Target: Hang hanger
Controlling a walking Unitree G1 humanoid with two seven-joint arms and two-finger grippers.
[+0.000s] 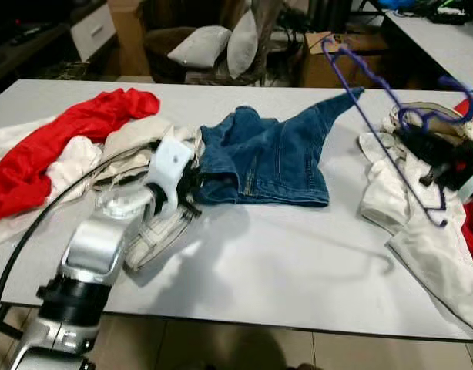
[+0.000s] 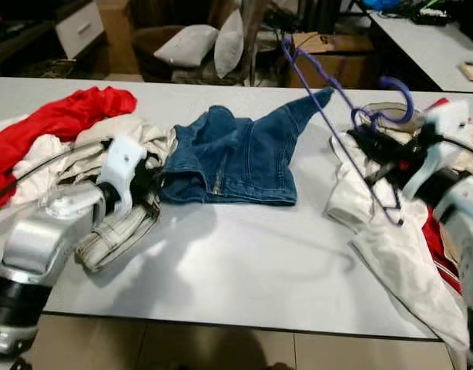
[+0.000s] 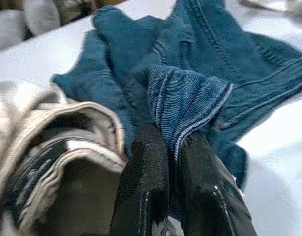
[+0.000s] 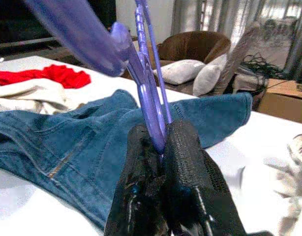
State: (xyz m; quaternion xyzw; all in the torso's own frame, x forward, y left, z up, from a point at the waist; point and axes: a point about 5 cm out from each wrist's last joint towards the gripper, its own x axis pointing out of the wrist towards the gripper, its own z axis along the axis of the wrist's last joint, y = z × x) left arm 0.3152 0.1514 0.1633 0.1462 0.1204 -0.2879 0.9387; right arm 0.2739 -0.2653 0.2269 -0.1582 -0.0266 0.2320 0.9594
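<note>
- My right pincer [image 4: 163,147] is clamped on the purple hanger [image 1: 375,92], holding it up off the counter [image 1: 298,262] at about 2 o'clock, hook toward the white clothes [image 1: 421,231].
- My left pincer [image 3: 173,147] is pinched on a fold of the blue jeans [image 1: 275,158] at their 9 o'clock edge, beside the beige garment [image 1: 140,146].
- Red cloth [image 1: 59,146] sits at 10 o'clock, well apart.
- I read this as the hang-the-hanger step: both items gripped, not joined.
- Next move needs the jeans let go on the table and the empty hanger kept in my right pincer to hang up; no rail visible to hang on, so I can't tell where it ends up.
</note>
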